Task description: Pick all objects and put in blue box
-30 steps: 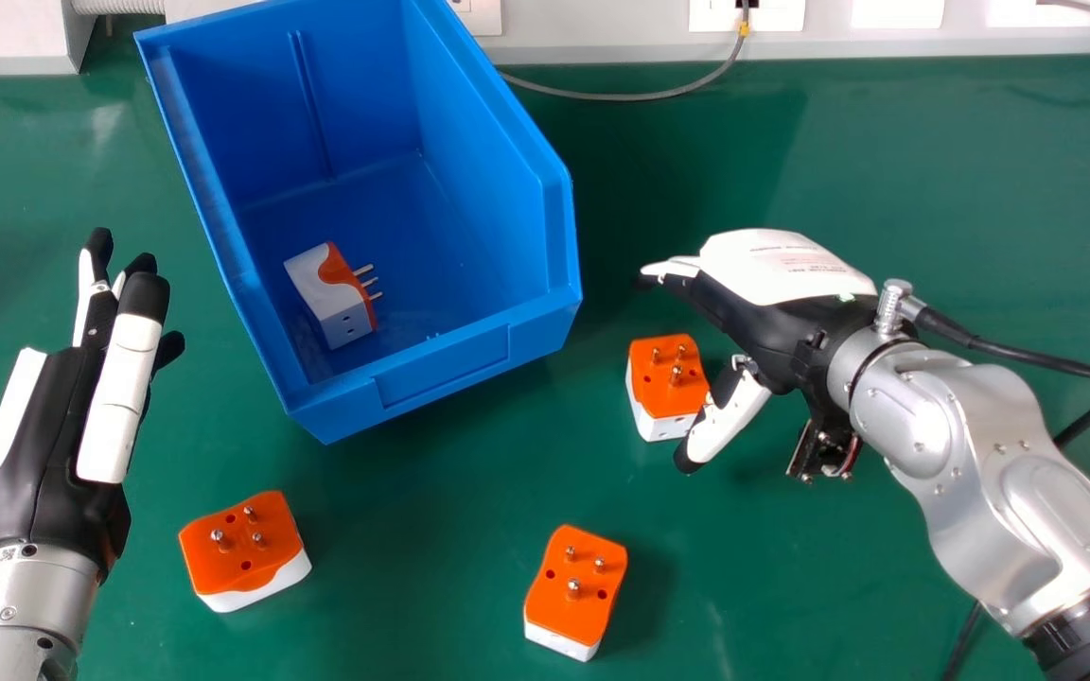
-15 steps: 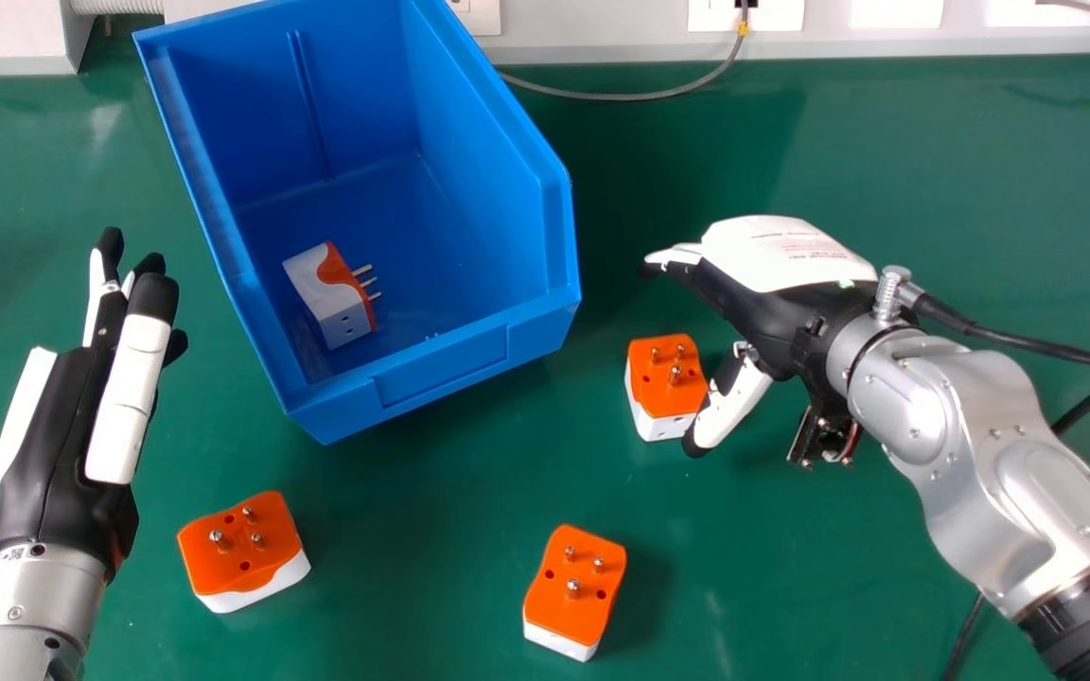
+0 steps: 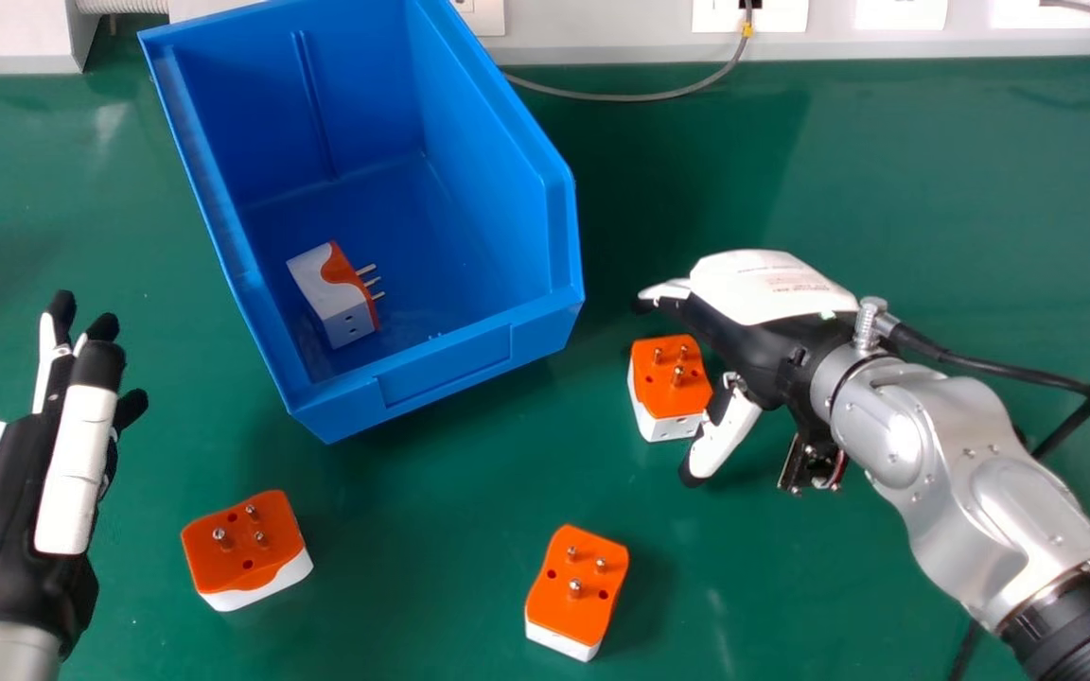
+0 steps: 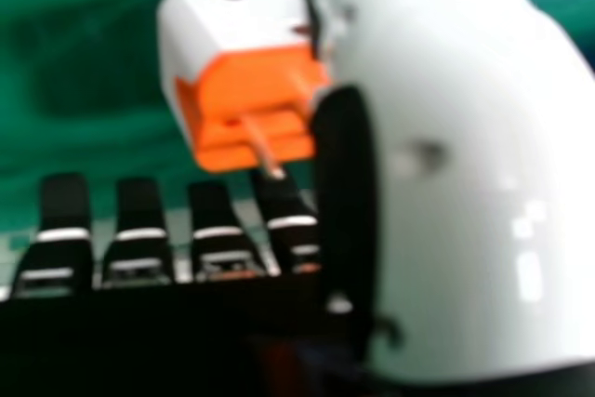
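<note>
Fingers (image 3: 81,445) on the left hand (image 3: 10,553) were straight, holding nothing, at eight o'clock from the box (image 3: 446,367). At four o'clock from the box sat a plug (image 3: 660,400). It looked light, hard and slick; pinching its white sides (image 3: 666,429) seemed best. The right hand (image 3: 763,288), at two o'clock from the plug, was let go and empty.

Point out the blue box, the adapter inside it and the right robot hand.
Blue box (image 3: 446,366): head view, on its front wall.
Adapter (image 3: 321,288) inside it: head view, on its white casing.
Right robot hand (image 3: 761,287): head view, on its white back cover.
</note>
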You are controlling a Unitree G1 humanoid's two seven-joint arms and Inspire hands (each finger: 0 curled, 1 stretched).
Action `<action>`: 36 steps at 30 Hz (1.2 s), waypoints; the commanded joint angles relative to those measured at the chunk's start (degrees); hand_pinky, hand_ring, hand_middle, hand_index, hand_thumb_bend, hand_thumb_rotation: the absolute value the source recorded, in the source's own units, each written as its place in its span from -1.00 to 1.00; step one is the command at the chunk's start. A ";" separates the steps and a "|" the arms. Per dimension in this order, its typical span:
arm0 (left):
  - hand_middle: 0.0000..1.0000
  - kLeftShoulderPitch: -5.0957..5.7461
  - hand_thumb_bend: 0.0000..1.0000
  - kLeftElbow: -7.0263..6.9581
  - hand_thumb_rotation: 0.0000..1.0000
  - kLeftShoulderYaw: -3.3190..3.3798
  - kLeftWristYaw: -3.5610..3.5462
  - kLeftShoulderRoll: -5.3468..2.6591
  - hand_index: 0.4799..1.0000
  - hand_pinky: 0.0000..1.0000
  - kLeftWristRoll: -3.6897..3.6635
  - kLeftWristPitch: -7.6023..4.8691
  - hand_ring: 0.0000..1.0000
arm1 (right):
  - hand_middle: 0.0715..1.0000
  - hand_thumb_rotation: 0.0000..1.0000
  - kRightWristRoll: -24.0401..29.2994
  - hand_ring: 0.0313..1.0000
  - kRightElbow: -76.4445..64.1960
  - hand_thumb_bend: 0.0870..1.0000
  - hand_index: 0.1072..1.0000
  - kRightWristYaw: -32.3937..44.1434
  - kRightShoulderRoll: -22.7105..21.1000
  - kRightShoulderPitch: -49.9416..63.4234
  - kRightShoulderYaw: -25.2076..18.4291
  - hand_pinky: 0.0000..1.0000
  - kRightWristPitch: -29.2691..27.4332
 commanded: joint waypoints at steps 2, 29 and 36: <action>0.99 0.96 0.77 -3.27 0.95 0.61 0.02 -0.70 1.00 0.88 -1.11 -0.42 0.99 | 0.82 -0.70 -0.65 0.76 2.04 0.25 0.71 -1.39 0.38 -2.88 0.63 0.62 -1.06; 0.99 4.17 0.79 -5.97 0.92 1.73 -0.53 -1.24 1.00 0.87 -0.09 -1.59 0.99 | 0.79 -0.74 -1.19 0.75 10.17 0.23 0.69 -2.81 1.27 -6.85 3.67 0.58 -2.07; 0.99 4.26 0.78 -6.36 0.91 1.64 -0.24 -1.38 1.00 0.86 0.08 -0.95 0.99 | 0.77 -0.76 -1.25 0.72 9.83 0.23 0.66 -2.39 1.35 -6.96 3.94 0.57 -2.21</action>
